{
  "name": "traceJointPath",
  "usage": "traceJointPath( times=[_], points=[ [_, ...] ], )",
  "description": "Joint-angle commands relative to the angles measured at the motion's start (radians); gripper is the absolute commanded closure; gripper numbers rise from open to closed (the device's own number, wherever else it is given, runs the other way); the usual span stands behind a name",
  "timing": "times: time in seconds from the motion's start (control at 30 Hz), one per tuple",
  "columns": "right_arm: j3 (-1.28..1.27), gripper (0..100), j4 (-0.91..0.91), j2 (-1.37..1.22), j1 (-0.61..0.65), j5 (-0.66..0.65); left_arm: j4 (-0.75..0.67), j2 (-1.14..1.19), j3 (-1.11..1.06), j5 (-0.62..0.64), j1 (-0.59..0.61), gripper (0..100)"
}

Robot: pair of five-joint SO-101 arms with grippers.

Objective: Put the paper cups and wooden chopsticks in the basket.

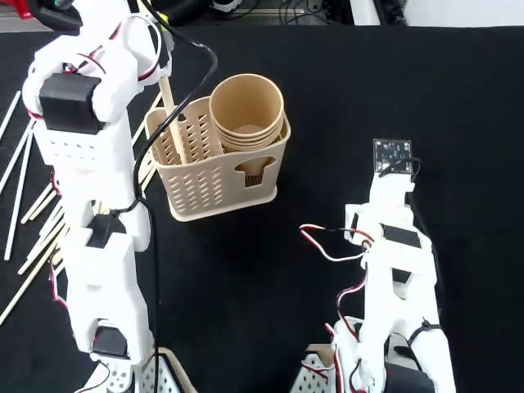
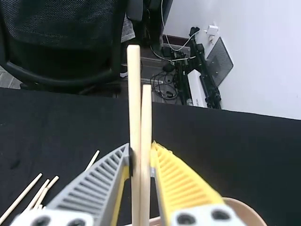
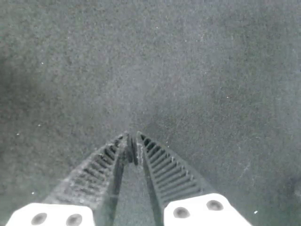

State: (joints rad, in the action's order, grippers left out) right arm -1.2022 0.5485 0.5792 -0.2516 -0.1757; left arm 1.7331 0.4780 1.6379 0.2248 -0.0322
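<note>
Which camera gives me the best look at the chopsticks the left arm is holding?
The left wrist view: the pair of chopsticks stands clamped in the left gripper. The high view shows them reaching down into the basket. The right wrist view faces black tabletop.

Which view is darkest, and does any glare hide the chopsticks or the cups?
Right wrist view is darkest: the right gripper sits dim over the black cloth. Left wrist view is bright, with no glare on the chopsticks in the left gripper. High view is evenly lit; paper cups and basket read plainly.
</note>
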Motion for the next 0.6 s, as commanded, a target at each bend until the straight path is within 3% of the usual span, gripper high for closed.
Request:
traceJointPath(
  times=[0.0,0.33,0.57],
  points=[
    [0.004,97.7,-0.017,0.002,0.003,-0.008,-0.005,-0.012,0.028,0.009,0.012,97],
    [0.004,97.7,-0.017,0.002,0.003,-0.008,-0.028,-0.026,0.031,0.002,0.01,97],
    [0.004,97.7,-0.017,0.002,0.003,-0.008,-0.032,-0.158,0.028,-0.02,0.016,97]
  ],
)
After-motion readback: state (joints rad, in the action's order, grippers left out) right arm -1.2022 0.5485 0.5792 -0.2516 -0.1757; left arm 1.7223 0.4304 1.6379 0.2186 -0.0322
